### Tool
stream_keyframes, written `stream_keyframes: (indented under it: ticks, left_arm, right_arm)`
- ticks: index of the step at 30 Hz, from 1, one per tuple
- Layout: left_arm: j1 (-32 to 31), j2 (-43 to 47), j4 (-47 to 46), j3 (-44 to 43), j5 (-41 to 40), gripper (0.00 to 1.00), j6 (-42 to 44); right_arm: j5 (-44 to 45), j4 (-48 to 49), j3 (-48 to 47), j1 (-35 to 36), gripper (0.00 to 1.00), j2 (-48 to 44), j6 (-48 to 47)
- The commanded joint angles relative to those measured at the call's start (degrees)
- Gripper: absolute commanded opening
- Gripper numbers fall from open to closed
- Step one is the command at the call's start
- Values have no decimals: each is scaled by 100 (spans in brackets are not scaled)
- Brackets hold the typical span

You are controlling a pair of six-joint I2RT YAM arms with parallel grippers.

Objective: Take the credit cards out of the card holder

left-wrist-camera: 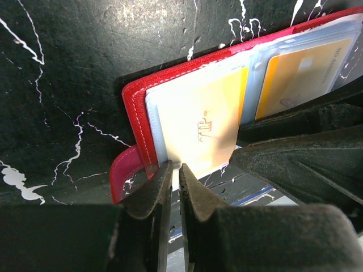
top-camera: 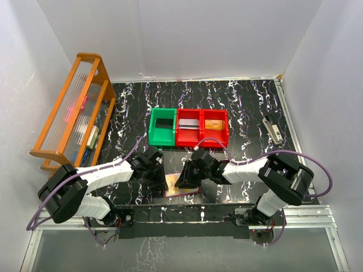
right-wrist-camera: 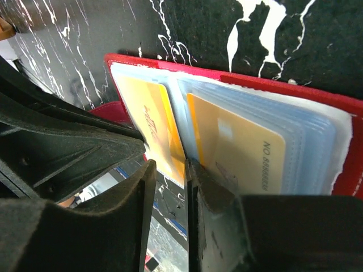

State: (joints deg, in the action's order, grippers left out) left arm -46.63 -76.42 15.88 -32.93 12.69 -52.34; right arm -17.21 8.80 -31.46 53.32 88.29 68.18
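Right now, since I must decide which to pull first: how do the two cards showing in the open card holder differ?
The VIP card carries a stamped logo mid-face; the numbered card shows a chip patch and a printed number line. The VIP card sits in the page beside the snap tab; the numbered card in the other page. Both are gold-toned, in clear sleeves of the red card holder.
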Motion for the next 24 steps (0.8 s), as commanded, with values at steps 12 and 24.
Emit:
stream_keyframes:
  ticks: [12, 24]
  left_arm:
    - [-42, -101, 357, 143, -251, 9, 109]
    - [-34, -171, 336, 52, -242, 8, 154]
  right_arm:
    - [19, 769, 84, 99, 8, -398, 69]
    - [508, -541, -126, 97, 27, -411, 31]
